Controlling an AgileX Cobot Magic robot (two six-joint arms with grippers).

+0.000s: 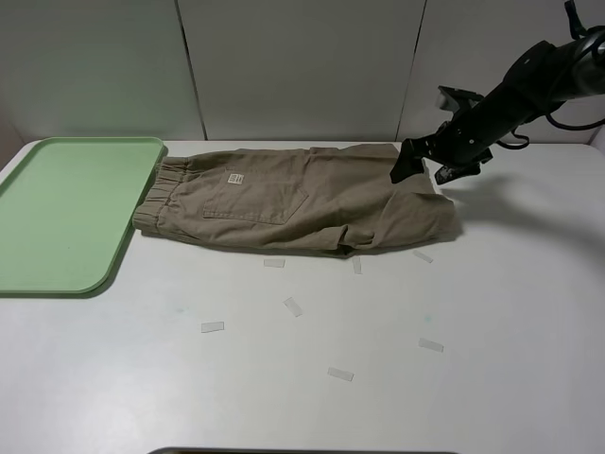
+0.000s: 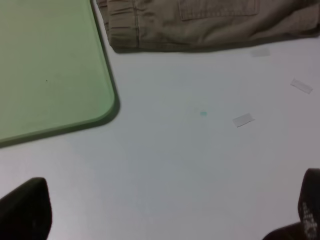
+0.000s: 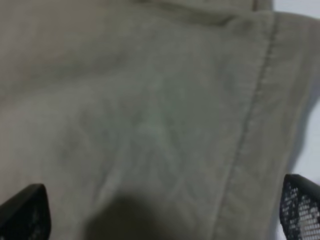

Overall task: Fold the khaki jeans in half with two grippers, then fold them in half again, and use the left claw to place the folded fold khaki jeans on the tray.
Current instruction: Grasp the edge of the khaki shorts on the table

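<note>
The white counter (image 1: 492, 312) fills the high view. Most of its near half is bare, with open room in front of and to the right of the garment.

The green tray (image 1: 66, 213) lies flat at the counter's left side, nothing on it. Its rounded near corner shows close up in the left wrist view (image 2: 60, 75).

The jeans (image 1: 302, 199) lie flat on the counter, stretched left to right. Their waistband (image 1: 161, 194) is at the tray's right rim; whether cloth and rim touch I cannot tell. The hems point right, with the far hem corner under the right claw. The near long edge runs clear of everything, with bare counter along it.

The right claw (image 1: 423, 172) hangs over the hem end, released, jaws spread wide and grasping nothing. One finger looks down on the cloth, but contact is unclear. Its wrist view is filled by khaki cloth and a stitched seam (image 3: 250, 125), with the claw's (image 3: 160, 215) two black fingertips (image 3: 22, 212) far apart at the frame's corners.

The left claw (image 2: 165, 215) is outside the high view. Its own wrist view shows it released over bare counter, fingertips (image 2: 25, 210) wide apart, well short of tray and jeans, touching nothing.

A back pocket (image 1: 260, 201) faces up, with a small label (image 1: 234, 178) above it.

Small pale tape strips (image 1: 293, 305) dot the counter in front of the jeans.
</note>
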